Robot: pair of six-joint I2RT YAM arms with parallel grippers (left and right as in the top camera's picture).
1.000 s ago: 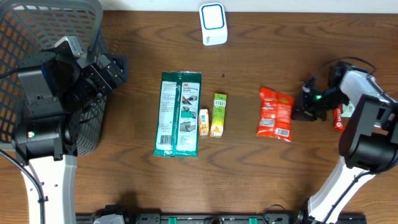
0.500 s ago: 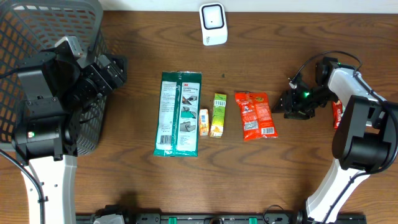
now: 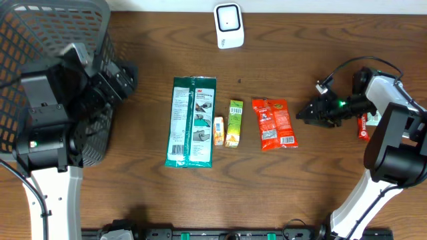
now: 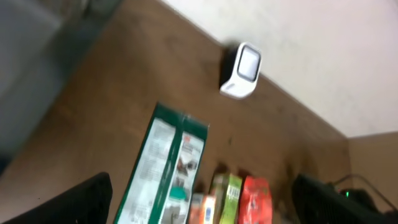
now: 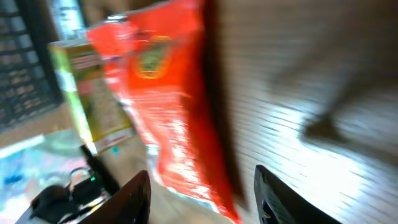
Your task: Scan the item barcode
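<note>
The red snack packet [image 3: 273, 123] lies flat on the table with its barcode label at the near end, next to a small green box [image 3: 235, 123]. My right gripper [image 3: 303, 115] sits just right of the packet, open and holding nothing. In the right wrist view the red packet [image 5: 168, 106] lies ahead of the spread fingers [image 5: 127, 199]. The white scanner [image 3: 228, 25] stands at the table's far edge, and shows as the scanner [image 4: 241, 70] in the left wrist view. My left gripper [image 3: 127, 73] hangs open beside the basket, far from the items.
A dark mesh basket [image 3: 47, 40] fills the far left corner. A long green package [image 3: 192, 121] and a small orange box [image 3: 217, 131] lie left of the green box. A small red item [image 3: 363, 125] lies by the right arm.
The right gripper carried the red packet leftward to beside the green box, then opened and let it go. The left arm has stayed put.
</note>
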